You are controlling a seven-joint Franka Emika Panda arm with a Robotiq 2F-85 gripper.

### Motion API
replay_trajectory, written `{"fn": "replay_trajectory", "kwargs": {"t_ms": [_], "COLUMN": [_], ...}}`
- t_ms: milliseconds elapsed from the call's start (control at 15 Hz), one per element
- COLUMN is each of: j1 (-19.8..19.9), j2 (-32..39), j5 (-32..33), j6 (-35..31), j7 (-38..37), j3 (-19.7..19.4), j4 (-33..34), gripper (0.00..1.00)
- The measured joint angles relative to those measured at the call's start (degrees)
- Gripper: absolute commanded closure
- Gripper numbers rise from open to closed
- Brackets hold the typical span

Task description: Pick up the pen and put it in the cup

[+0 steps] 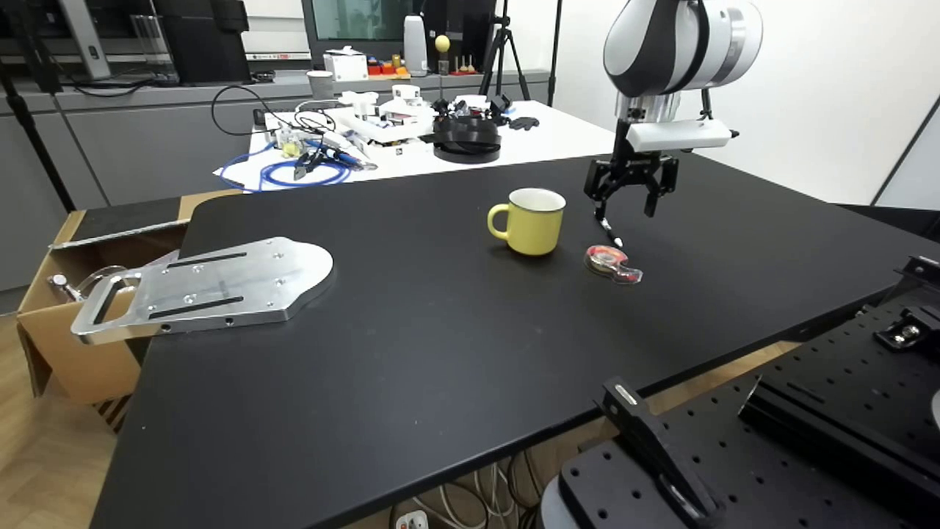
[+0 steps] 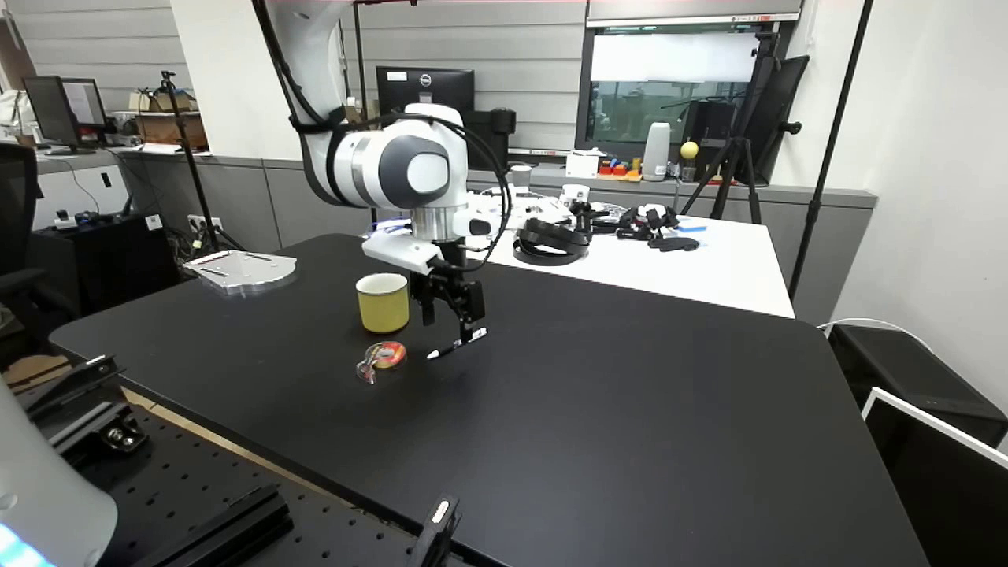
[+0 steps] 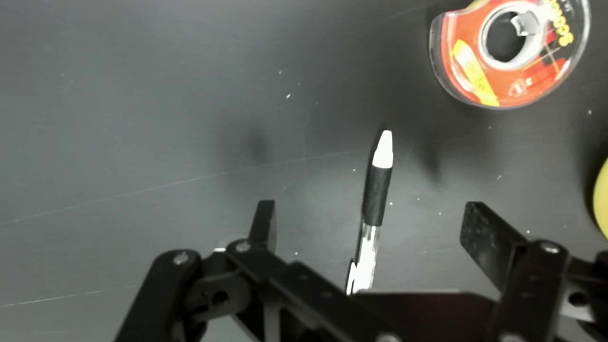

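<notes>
Gripper (image 3: 370, 221), black, spread wide above one slim pen (image 3: 378, 194), black and white, lying flat on the dark bench (image 3: 142, 118) near a tape dispenser (image 1: 609, 261) and an upright yellow cup (image 1: 534, 226).

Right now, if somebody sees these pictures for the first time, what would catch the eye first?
Probably the yellow mug, bright on the black table, left of the open gripper in both exterior views. Next, perhaps, the white-tipped pen, seen between the gripper's fingers in the wrist view, with a red tape dispenser to its upper right.
</notes>
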State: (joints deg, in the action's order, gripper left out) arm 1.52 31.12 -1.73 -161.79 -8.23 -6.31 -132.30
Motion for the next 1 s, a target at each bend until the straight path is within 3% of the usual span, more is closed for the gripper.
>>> {"fn": "replay_trajectory", "kwargs": {"t_ms": [1000], "j1": [-1.22], "j2": [4.88], "j5": [-1.58], "j6": [-0.71], "j7": [-0.5], "j3": [-0.33], "j4": [4.14], "gripper": [0.02]}}
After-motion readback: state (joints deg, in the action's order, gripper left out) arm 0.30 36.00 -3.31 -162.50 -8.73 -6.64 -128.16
